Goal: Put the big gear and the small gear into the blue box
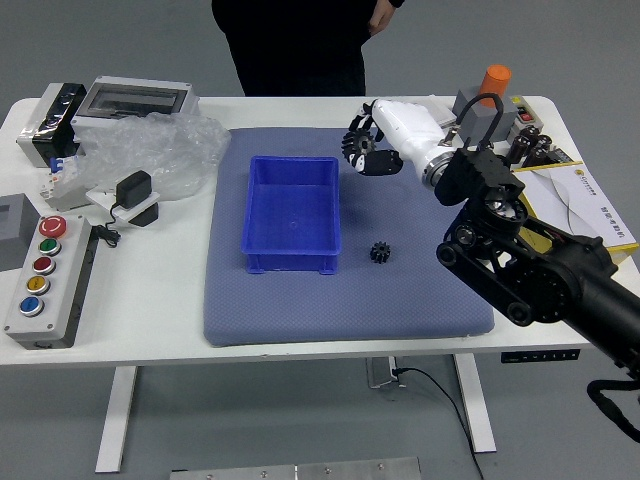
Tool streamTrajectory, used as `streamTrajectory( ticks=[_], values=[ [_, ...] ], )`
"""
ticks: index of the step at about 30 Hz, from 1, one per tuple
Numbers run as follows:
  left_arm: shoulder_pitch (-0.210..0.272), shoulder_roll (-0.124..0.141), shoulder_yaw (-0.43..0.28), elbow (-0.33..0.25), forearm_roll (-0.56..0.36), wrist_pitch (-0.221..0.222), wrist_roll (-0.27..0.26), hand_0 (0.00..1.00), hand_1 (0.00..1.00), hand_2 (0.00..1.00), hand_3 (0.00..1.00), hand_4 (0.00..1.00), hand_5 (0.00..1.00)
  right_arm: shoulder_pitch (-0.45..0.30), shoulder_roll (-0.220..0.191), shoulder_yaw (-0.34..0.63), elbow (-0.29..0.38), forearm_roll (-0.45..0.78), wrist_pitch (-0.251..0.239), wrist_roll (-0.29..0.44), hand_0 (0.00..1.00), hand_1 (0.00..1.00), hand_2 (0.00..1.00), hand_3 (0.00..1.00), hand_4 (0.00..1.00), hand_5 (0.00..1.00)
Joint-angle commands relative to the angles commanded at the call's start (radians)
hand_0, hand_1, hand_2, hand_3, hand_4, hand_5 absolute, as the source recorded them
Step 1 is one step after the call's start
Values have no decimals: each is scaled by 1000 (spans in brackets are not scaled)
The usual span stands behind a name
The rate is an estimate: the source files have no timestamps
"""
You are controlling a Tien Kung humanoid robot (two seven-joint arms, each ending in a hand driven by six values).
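By one blue box [291,246] lies one small gear [380,252]; one robot hand [398,134] seemingly pinches one big gear [356,144].

With our right robot hand [400,132] we grip the big gear [357,145] near the blue box's [292,262] far right corner. We see the small gear [380,252] on the blue-grey mat [350,312], right of the box. Across the bench [150,335] stands a person [295,55], one hand [382,15] lowered.
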Motion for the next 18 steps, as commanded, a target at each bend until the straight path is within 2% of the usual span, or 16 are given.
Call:
streamTrajectory(
  ticks=[5, 18],
  values=[
    [3, -1, 1, 0, 2, -1, 1, 724, 675, 678, 685, 432, 28, -3, 41, -10, 19, 0, -6, 0, 665, 515, 508, 523, 665, 59],
    [7, -4, 1, 0, 12, -6, 3, 724, 675, 677, 685, 431, 26, -47, 149, -25, 13, 7, -26, 8, 671, 519, 514, 527, 674, 55]
  ],
)
